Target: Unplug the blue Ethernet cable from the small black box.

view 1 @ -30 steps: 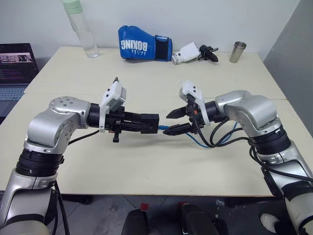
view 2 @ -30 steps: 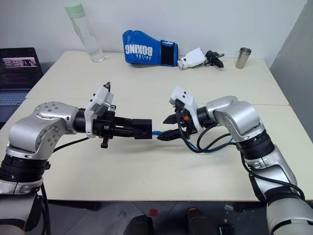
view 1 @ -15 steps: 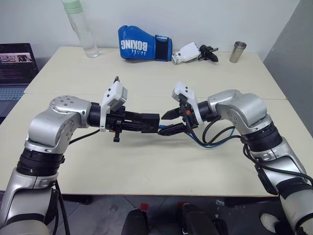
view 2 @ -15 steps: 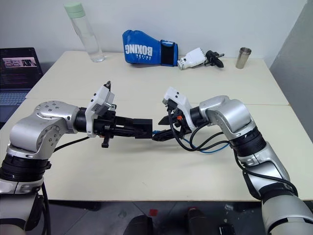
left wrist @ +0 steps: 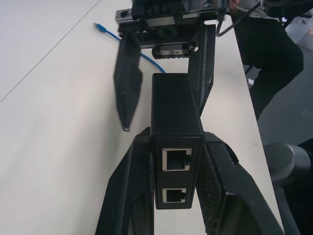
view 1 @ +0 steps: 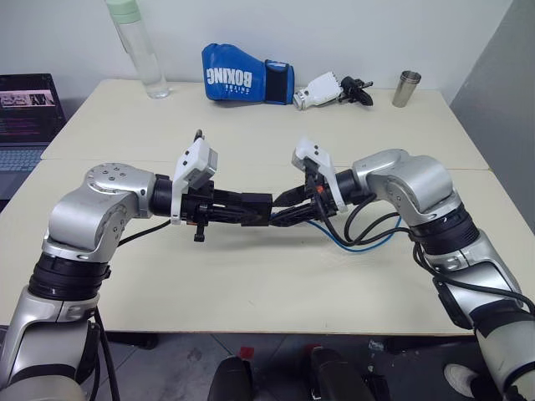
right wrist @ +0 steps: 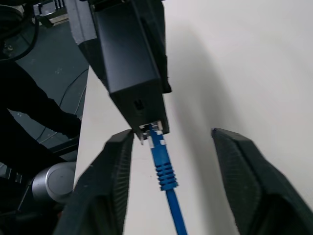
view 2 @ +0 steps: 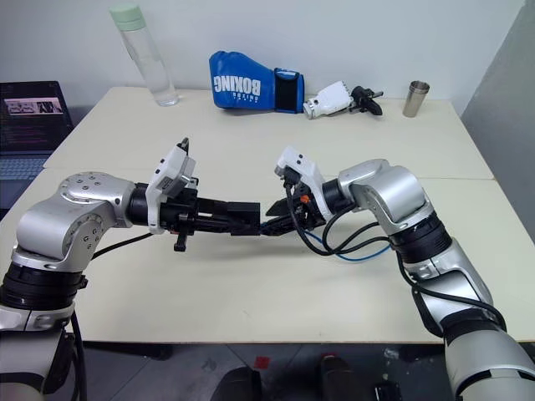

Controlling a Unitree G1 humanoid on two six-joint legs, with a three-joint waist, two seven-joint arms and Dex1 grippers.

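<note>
Two pincers meeting mid-air over the middle of the surface [view 1: 251, 284], so here's how I read it. My left pincer [left wrist: 177, 147] is clamped on the small black box [view 1: 255, 207], held off the surface with its free end pointing to 3 o'clock. The blue Ethernet cable [right wrist: 164, 169] is plugged into that end. My right pincer [right wrist: 171, 142] sits at 3 o'clock of the box with its fingers [right wrist: 105, 191] apart, one on each side of the plug boot and neither touching it.

Handling guesses: the box looks light and rigid with smooth matte sides, so it could slip if I yank. The cable is thin and floppy, useless to pull on by the cord. I'd grab the ribbed boot right behind the plug, the only stiff bit. There's probably a latch tab that needs squeezing, and it's small plastic, so a straight pull, no twisting. The rest of the cable loops on the surface towards 4 o'clock, tangled near the black arm cables [view 1: 368, 225].

Containers at the far edge: a clear water bottle [view 1: 138, 46] with a pale green cap at 11 o'clock, looks empty but I can't really tell. A small metal cup [view 1: 406, 88] at 1 o'clock, contents hidden. Between them lie a blue boxing glove [view 1: 242, 73] and a spare white-and-black gripper [view 1: 330, 88].
</note>
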